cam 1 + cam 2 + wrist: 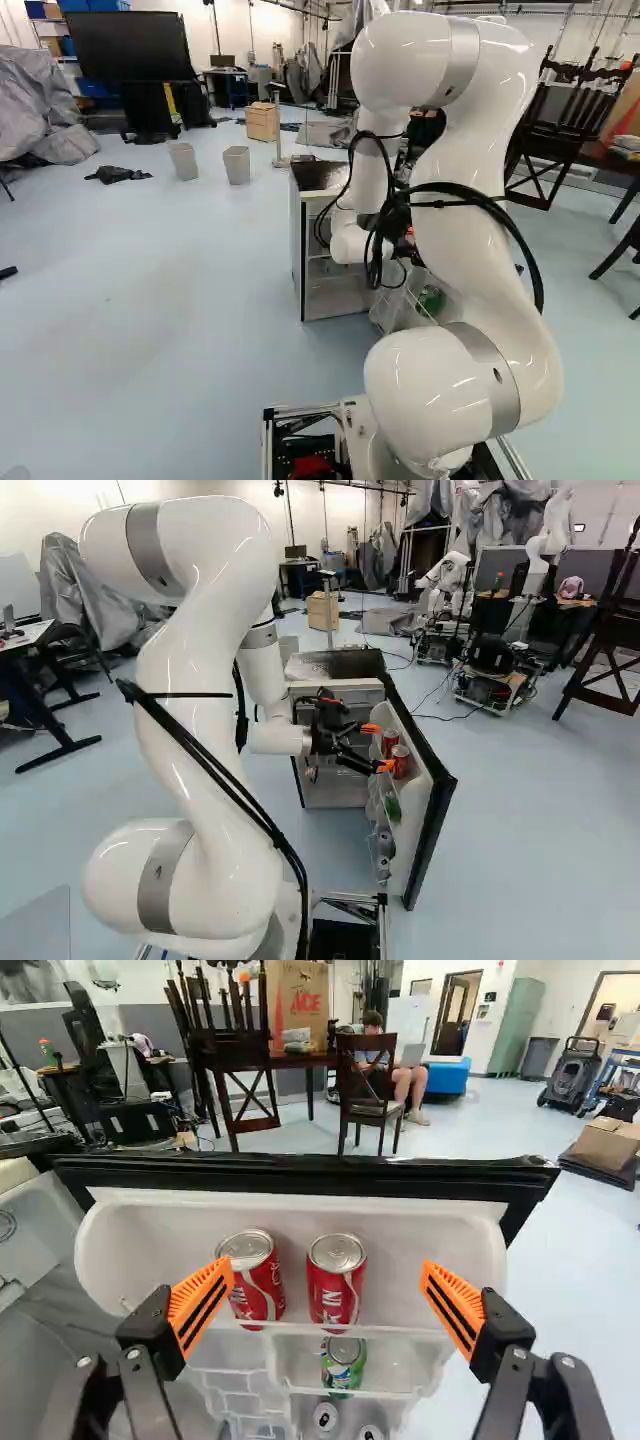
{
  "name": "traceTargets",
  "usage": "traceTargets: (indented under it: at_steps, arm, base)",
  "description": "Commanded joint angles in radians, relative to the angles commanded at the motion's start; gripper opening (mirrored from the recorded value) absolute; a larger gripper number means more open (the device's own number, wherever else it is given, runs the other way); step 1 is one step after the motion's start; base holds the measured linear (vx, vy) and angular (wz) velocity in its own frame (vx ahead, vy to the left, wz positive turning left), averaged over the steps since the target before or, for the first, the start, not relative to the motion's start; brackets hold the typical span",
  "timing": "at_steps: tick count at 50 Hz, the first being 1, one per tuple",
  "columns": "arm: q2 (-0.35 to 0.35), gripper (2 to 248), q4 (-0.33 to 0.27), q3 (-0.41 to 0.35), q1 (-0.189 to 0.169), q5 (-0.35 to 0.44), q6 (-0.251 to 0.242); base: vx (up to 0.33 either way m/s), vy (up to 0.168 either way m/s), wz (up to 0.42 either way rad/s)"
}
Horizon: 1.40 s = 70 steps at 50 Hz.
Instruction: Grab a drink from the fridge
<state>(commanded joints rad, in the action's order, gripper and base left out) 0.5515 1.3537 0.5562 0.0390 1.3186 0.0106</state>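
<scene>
Pale-blue floor (180,320); orange-padded black gripper (328,1267), jaws released; centre on one red metal can (334,1295); spare its twin (262,1292); then clench evenly

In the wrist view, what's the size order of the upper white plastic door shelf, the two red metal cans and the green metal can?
1. Upper white plastic door shelf
2. Red metal cans, too alike to rank apart
3. Green metal can

The arm (170,720) is glossy white, built of smooth, rounded tube shapes with silver-grey bands (163,880) at its joints. Loose black cables (232,798) run along it. The black jaws (378,747) have ribbed orange pads (200,1292) and silver screws (133,1354).
</scene>
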Motion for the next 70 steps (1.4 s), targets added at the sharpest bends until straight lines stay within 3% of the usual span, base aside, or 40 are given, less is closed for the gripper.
traceTargets:
  at_steps: [40, 58, 70]
  arm:
    - [-0.002, 247, 0.0, -0.003, -0.053, 0.0, 0.0]
    - [0.001, 247, 0.0, 0.001, -0.058, 0.0, 0.0]
    - [0.041, 247, 0.0, 0.014, -0.058, 0.0, 0.0]
  base:
    - [0.0, 0.0, 0.0]
    - [0.0, 0.0, 0.0]
    - [0.0, 0.0, 0.0]
